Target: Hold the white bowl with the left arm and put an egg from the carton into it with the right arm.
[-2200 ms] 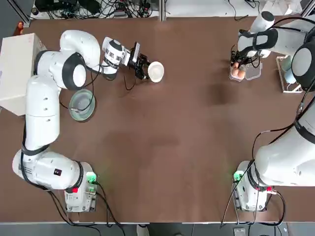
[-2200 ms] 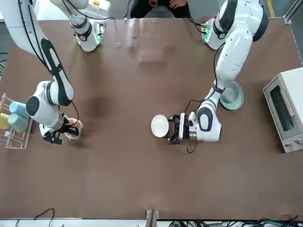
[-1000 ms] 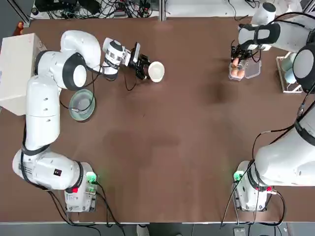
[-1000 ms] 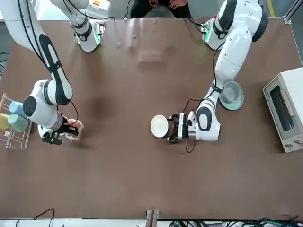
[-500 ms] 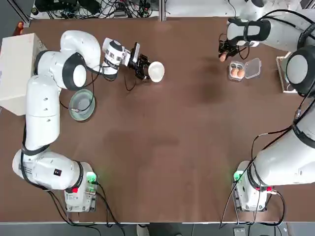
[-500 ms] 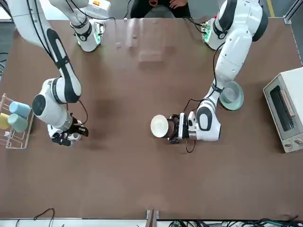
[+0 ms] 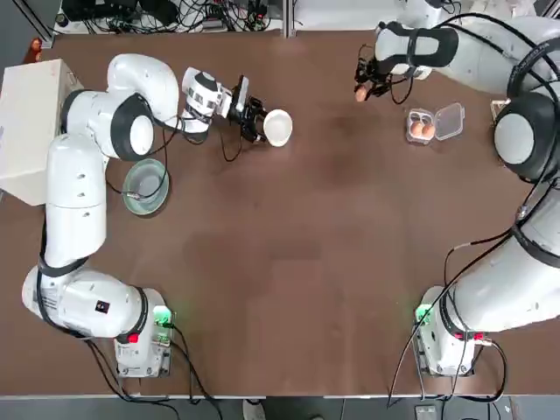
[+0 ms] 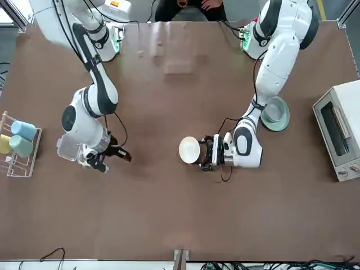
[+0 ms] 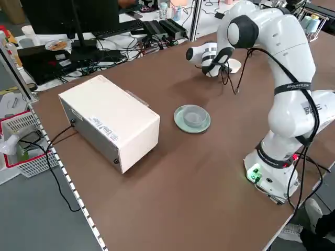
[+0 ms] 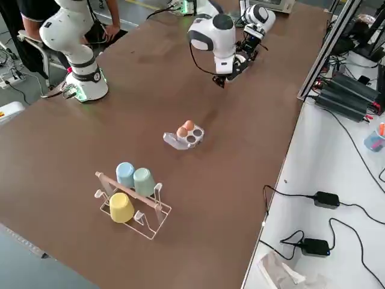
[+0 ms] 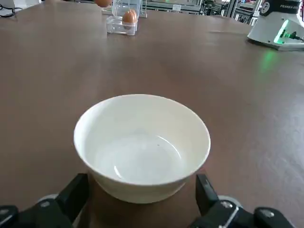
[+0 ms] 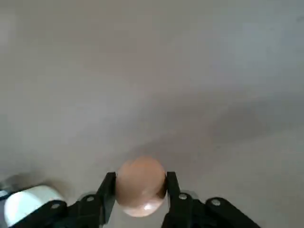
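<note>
The white bowl point(image 7: 279, 127) stands upright on the brown table at the far left-centre. My left gripper point(image 7: 261, 126) lies low against it, one finger point(image 11: 76, 191) on each side of its lower wall, shut on it; the bowl point(image 11: 142, 142) holds nothing. My right gripper point(image 7: 361, 87) hangs above the table between bowl and carton, shut on an orange-brown egg point(image 12: 141, 178). The clear carton point(image 7: 430, 127) sits at the far right with its lid open and two eggs point(image 10: 185, 128) in it.
A grey-green plate point(image 7: 145, 185) lies near the left arm, with a white box-shaped oven point(image 9: 110, 120) beyond it at the table's left edge. A wire rack of cups point(image 10: 132, 198) stands at the right edge past the carton.
My right gripper has lifted an egg out of the carton and carried it leftward towards the bowl. The left gripper and bowl have stayed put.
</note>
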`<move>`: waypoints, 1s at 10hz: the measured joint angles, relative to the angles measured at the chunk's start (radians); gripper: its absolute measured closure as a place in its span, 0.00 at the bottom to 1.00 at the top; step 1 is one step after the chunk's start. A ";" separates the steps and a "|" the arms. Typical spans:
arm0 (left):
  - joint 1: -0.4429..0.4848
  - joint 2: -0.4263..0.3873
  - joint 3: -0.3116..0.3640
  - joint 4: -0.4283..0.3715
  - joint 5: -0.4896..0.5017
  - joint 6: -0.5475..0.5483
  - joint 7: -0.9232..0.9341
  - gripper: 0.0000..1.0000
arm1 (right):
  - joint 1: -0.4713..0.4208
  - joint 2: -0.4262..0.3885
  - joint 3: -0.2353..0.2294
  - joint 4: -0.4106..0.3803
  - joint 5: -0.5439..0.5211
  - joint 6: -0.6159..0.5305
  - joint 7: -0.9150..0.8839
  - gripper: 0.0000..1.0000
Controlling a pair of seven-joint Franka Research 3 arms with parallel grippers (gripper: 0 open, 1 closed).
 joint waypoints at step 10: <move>0.002 -0.001 0.001 -0.005 -0.005 0.000 0.020 0.00 | 0.387 0.202 0.002 0.140 0.280 0.364 0.166 0.52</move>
